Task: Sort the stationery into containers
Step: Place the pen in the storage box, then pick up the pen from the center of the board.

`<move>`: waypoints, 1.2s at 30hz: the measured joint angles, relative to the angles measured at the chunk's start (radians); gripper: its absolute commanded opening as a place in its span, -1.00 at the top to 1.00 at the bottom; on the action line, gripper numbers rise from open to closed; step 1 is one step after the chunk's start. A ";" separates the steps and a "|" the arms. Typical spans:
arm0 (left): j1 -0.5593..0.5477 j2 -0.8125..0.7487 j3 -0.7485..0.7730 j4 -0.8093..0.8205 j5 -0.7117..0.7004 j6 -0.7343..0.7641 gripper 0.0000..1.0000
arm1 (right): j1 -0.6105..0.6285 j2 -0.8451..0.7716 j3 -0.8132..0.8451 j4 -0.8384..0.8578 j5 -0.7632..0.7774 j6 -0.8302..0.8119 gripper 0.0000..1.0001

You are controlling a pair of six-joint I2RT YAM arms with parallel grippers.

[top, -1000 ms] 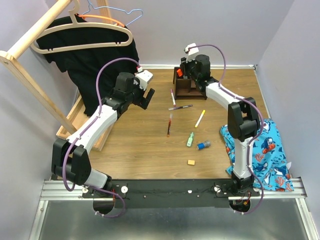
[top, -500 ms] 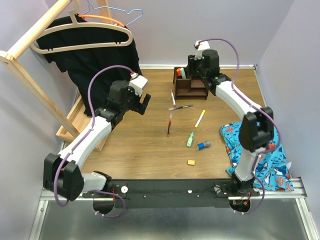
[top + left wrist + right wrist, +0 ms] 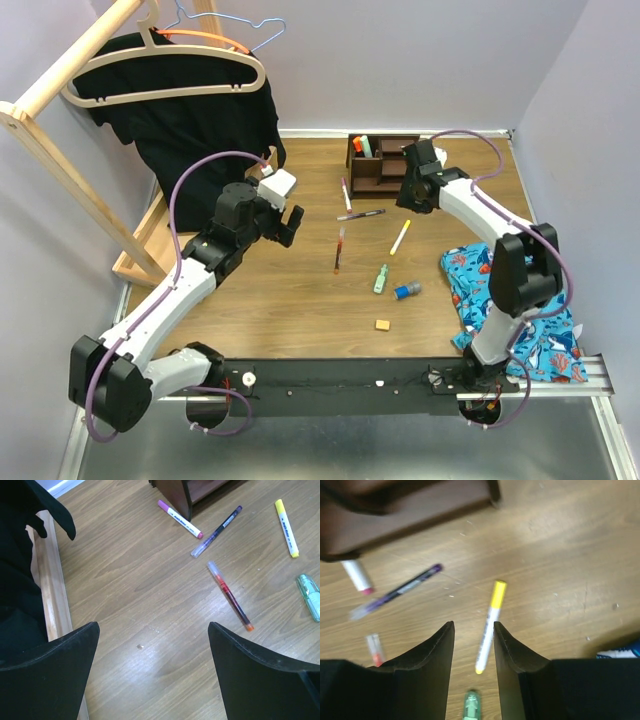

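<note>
The counter (image 3: 290, 300) is mid-brown wood-grain board, smooth, with a faint sheen that catches light in the left wrist view. The organizer (image 3: 380, 178) at top centre is dark brown wood, smooth and dull. The pens are plastic: the red pen (image 3: 229, 595) has a clear glossy barrel, the pink marker (image 3: 180, 519) a white one, and the green highlighter (image 3: 310, 595) is translucent. The fingers (image 3: 260, 680) of the left end effector (image 3: 152, 635) are matt black plastic. At the right edge lies printed blue cloth (image 3: 525, 300). At upper left, a matt black garment (image 3: 190, 130) hangs on a pale wooden hanger (image 3: 160, 95) and rack (image 3: 60, 174). The rail (image 3: 595, 378) along the bottom is bare grey metal.
</note>
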 measured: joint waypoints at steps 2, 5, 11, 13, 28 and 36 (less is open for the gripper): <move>-0.007 -0.005 0.000 -0.001 -0.011 -0.001 -0.98 | -0.003 0.032 0.005 -0.039 0.021 0.032 0.10; -0.029 -0.010 0.000 -0.011 -0.027 0.004 -0.98 | -0.003 0.080 0.015 -0.075 0.033 0.078 0.13; -0.074 -0.008 0.002 -0.052 -0.056 0.031 -0.98 | -0.004 0.132 -0.003 -0.101 0.036 0.134 0.20; -0.080 -0.004 0.003 -0.054 -0.069 0.040 -0.98 | -0.004 0.154 -0.013 -0.108 0.033 0.146 0.20; -0.089 0.005 0.003 -0.056 -0.102 0.045 -0.98 | -0.011 0.238 -0.003 -0.071 0.016 0.162 0.95; -0.095 0.020 0.008 -0.060 -0.110 0.052 -0.98 | -0.017 0.216 -0.036 -0.035 0.003 0.159 0.99</move>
